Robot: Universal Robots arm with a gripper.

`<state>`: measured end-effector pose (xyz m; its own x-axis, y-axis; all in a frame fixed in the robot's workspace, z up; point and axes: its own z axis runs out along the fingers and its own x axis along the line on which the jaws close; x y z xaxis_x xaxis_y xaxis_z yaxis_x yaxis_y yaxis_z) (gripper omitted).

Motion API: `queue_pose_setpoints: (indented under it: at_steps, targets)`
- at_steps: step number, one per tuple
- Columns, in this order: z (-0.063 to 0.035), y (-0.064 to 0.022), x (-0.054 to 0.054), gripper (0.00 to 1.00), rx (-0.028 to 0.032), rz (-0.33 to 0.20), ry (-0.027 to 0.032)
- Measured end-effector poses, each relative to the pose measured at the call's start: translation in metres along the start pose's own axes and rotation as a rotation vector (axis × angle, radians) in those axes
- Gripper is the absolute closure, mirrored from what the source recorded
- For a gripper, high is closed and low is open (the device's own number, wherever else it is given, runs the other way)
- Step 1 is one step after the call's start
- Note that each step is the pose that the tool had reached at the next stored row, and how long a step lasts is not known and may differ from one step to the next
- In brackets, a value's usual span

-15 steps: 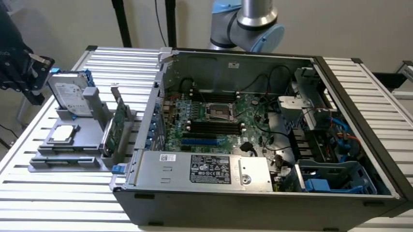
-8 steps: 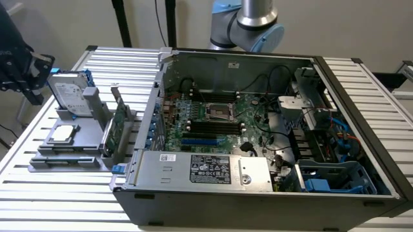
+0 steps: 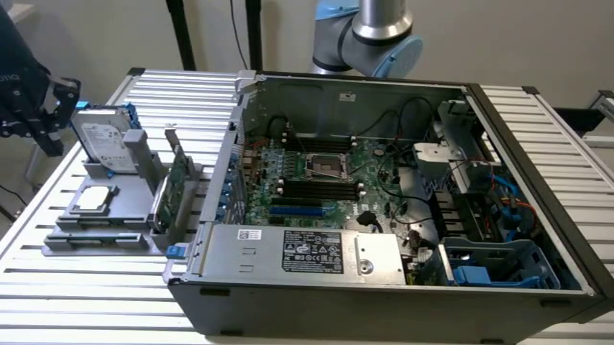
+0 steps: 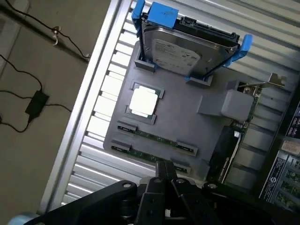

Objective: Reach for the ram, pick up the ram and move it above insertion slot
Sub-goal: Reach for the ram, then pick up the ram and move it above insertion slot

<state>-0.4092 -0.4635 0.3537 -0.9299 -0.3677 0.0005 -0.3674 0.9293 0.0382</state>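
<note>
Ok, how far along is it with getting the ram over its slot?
Nothing is finished yet. The ram lies in the gray holder. In hand: the reach, with the gripper above the holder near the ram, carrying nothing visible. Left: the pick-up and the move over the motherboard's memory slots.

Ram (image 4: pixel 157 138) apparently on edge in holder (image 4: pixel 187 117); case (image 3: pixel 384 310) beside

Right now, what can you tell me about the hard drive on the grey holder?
The hard drive is a flat silver metal box with a printed label on its face. Blue plastic rails clip along its sides. It stands on edge, leaning back, in a slot of the grey holder. Only the holder appears to touch it.
</note>
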Motion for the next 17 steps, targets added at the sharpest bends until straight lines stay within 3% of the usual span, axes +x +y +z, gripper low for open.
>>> queue_pose_setpoints:
  at_steps: [17]
  targets:
    - [0.0000,0.0000,0.0000,0.89,0.0001,-0.309,0.0118]
